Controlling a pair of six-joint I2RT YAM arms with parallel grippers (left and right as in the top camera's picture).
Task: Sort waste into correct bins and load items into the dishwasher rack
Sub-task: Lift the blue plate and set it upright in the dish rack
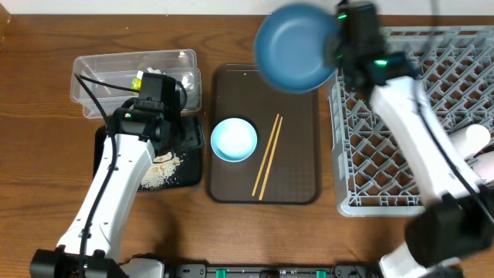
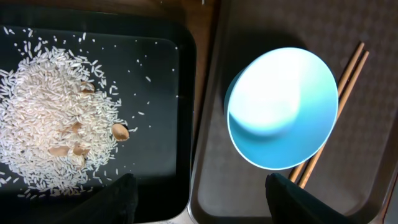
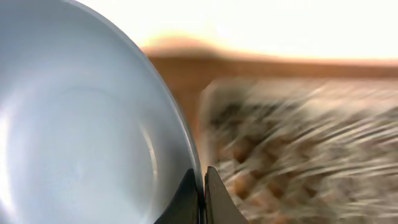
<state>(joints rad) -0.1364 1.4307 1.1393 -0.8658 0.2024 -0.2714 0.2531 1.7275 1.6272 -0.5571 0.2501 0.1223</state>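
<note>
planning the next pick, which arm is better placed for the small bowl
Left, probably: the left gripper hangs open beside the small bowl; the right gripper is shut on the blue dish near the rack.

Serving tray (image 1: 297, 154) at the centre of the table. On it: bowl (image 1: 234, 140) to the left, chopsticks (image 1: 268, 157) just right of the bowl. Flat tray (image 2: 155, 74) beside the serving tray's left edge, rice (image 2: 56, 118) on it. Tub (image 1: 93, 62) behind the flat tray. Rack (image 1: 370, 154) right of the serving tray, cups (image 1: 472, 139) in it at the right side. Dish (image 1: 293, 48) above the serving tray's far right corner.
</note>
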